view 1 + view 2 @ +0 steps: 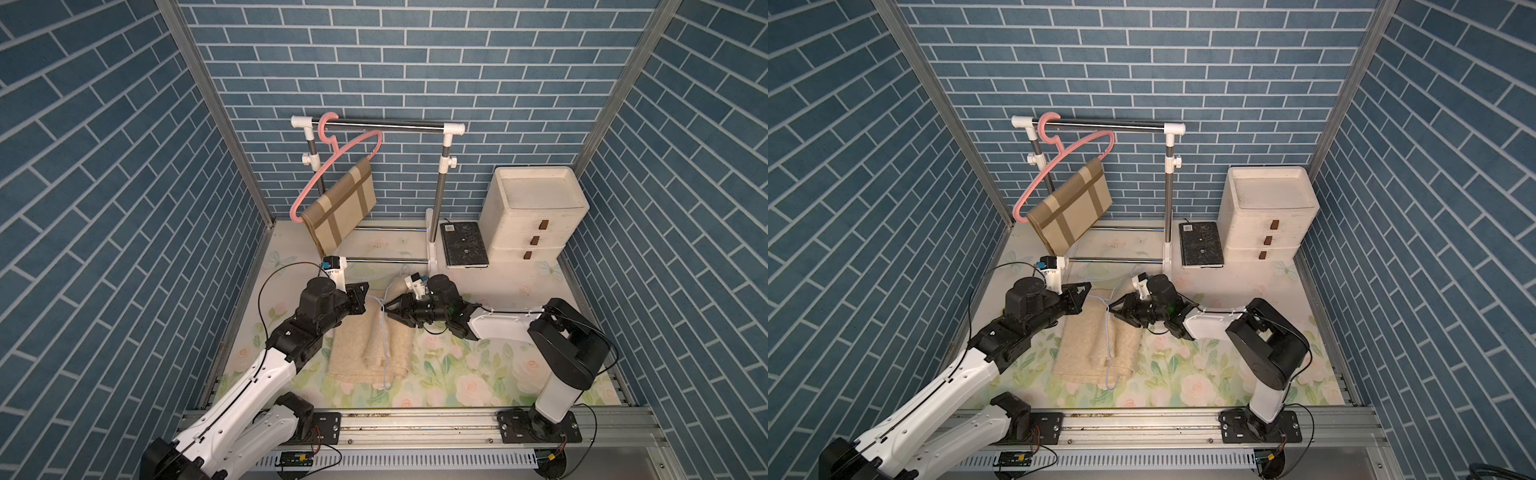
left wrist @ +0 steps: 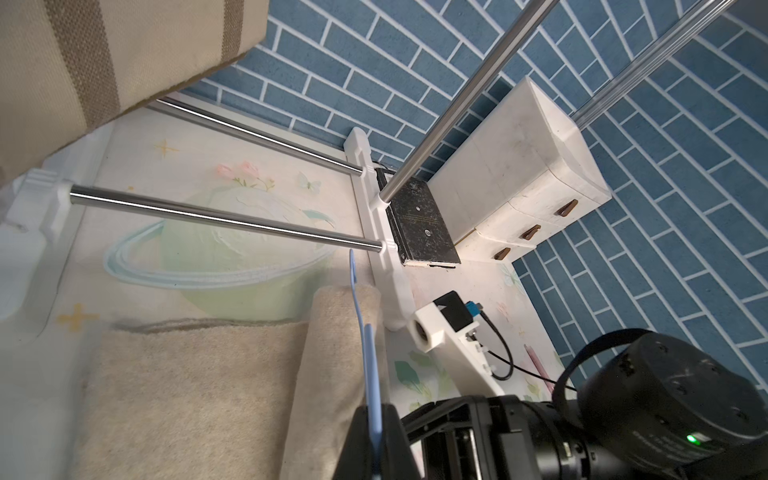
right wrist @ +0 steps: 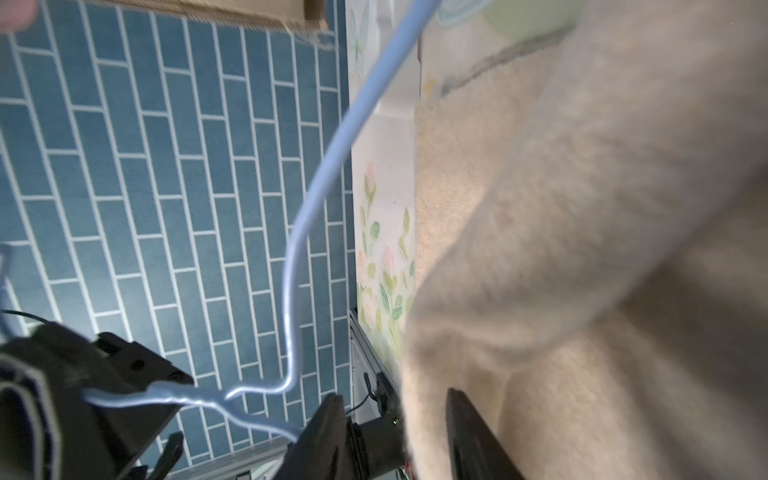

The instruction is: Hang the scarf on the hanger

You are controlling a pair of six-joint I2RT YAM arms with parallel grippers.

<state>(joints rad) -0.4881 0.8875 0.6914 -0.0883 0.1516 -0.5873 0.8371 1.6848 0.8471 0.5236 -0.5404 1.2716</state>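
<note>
A beige fluffy scarf [image 1: 365, 345] [image 1: 1092, 349] lies folded on the floral table. A thin light-blue wire hanger [image 1: 383, 332] [image 1: 1108, 332] runs across it, one shoulder toward the table's front edge. My left gripper [image 1: 368, 297] [image 2: 376, 436] is shut on the hanger [image 2: 368, 353] at its hook end. My right gripper [image 1: 386, 309] [image 3: 392, 424] stands open just right of the hanger [image 3: 299, 249], jaws apart, with an edge of the scarf [image 3: 582, 249] lying between them and a raised fold beside it.
A clothes rack [image 1: 378, 124] stands at the back with a pink hanger [image 1: 332, 162] carrying a striped tan cloth [image 1: 340, 208]. A white drawer unit [image 1: 532, 216] and a black pad [image 1: 463, 244] sit at the back right. Blue brick walls enclose three sides.
</note>
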